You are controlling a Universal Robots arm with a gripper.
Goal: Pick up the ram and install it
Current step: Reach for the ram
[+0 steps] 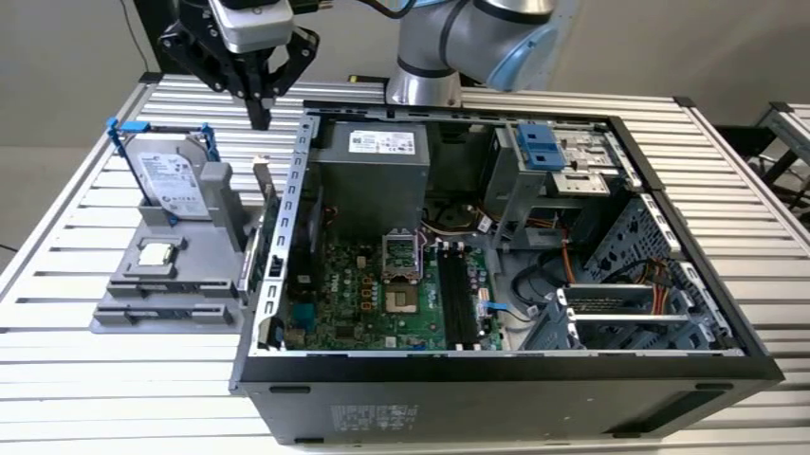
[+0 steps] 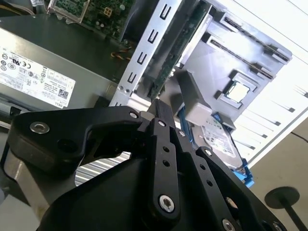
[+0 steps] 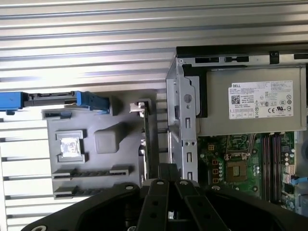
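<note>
Lab: alu bench, open PC

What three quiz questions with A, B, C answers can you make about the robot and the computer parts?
1. Where is the ram?
A) plugged into the motherboard
B) standing on edge in the grey holder beside the computer case
C) lying on the floor

2. What colour is the frame on the hard drive?
A) red
B) blue
C) yellow

3. What are the jaws of the gripper holding?
A) the ram
B) the processor
C) nothing

Answers:
1 B, the thin green stick stands in the holder just outside the case wall.
2 B, blue bars edge the silver drive.
3 C, the jaws are shut and empty, high above the bench.
</note>
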